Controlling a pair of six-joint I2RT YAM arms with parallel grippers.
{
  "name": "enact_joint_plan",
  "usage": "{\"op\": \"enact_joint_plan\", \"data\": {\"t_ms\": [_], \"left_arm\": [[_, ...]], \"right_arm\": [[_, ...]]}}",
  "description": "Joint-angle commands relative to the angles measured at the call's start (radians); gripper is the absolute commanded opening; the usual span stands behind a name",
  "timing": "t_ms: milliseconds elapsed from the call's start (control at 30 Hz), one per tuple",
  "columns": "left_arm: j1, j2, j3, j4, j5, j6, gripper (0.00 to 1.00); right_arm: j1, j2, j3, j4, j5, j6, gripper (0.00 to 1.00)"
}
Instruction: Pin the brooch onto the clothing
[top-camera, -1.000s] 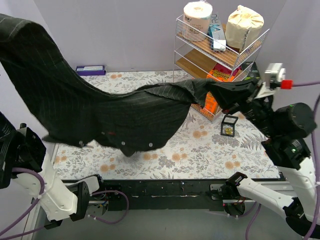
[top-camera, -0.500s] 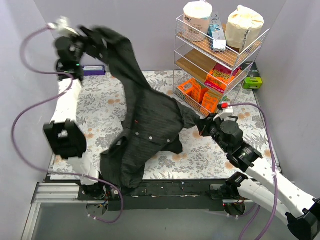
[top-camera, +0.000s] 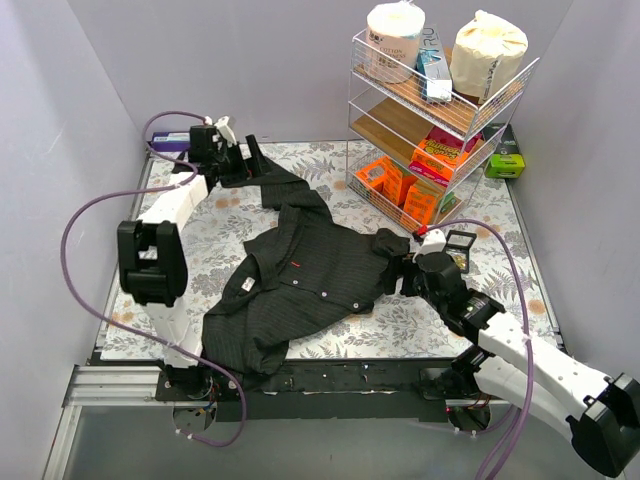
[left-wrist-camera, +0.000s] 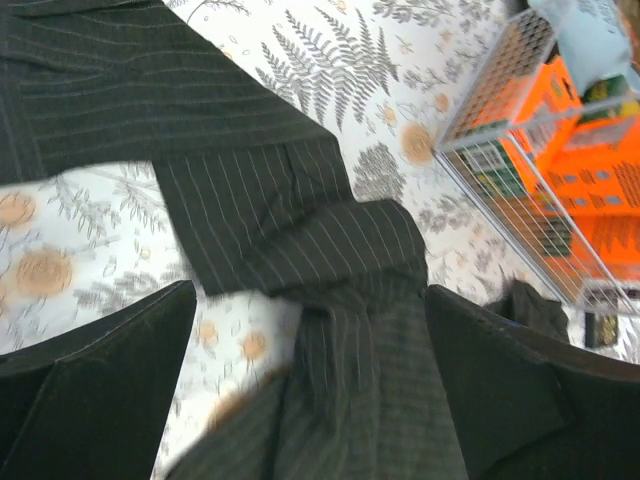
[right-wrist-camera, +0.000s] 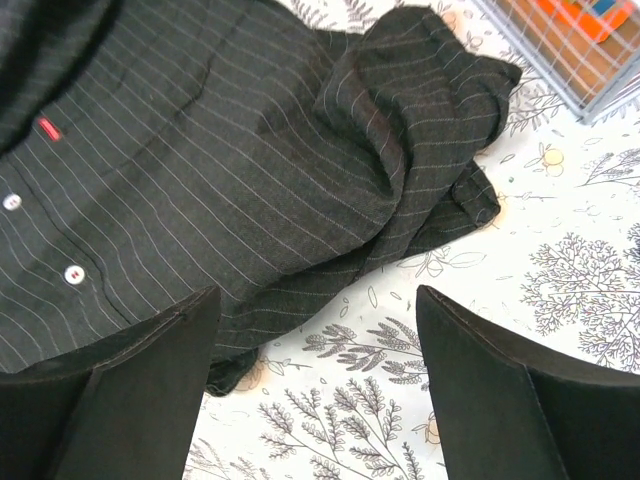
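Floral table (top-camera: 480, 300) bore the shirt (top-camera: 310, 275), spread buttons-up with its near hem rumpled. The brooch could not be made out. One sleeve lay under the gap of the left gripper (left-wrist-camera: 308, 292), whose fingers stood wide apart, gripping nothing. The other sleeve, bunched, lay just ahead of the right gripper (right-wrist-camera: 315, 293), equally wide apart. A wire rack (top-camera: 372, 118) stood beyond both sets of fingers.
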Motion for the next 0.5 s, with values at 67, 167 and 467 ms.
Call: {"op": "enact_joint_plan", "data": {"t_ms": [67,167,467], "left_arm": [[0.01,-0.277,-0.236,-0.103,0.08,0.13,0.98],[0.01,-0.291,-0.334,-0.189,0.103,0.235,0.98],[0.01,-0.434,-0.615,-0.096,0.235,0.219,0.98]], "right_arm": [[0.0,0.075,0.043,0.033,-0.043,-0.055,0.86],[0.0,0.097,0.057,0.028,-0.05,-0.04,0.86],[0.0,0.137,0.065,0.01,-0.073,-0.024,0.85]]}}
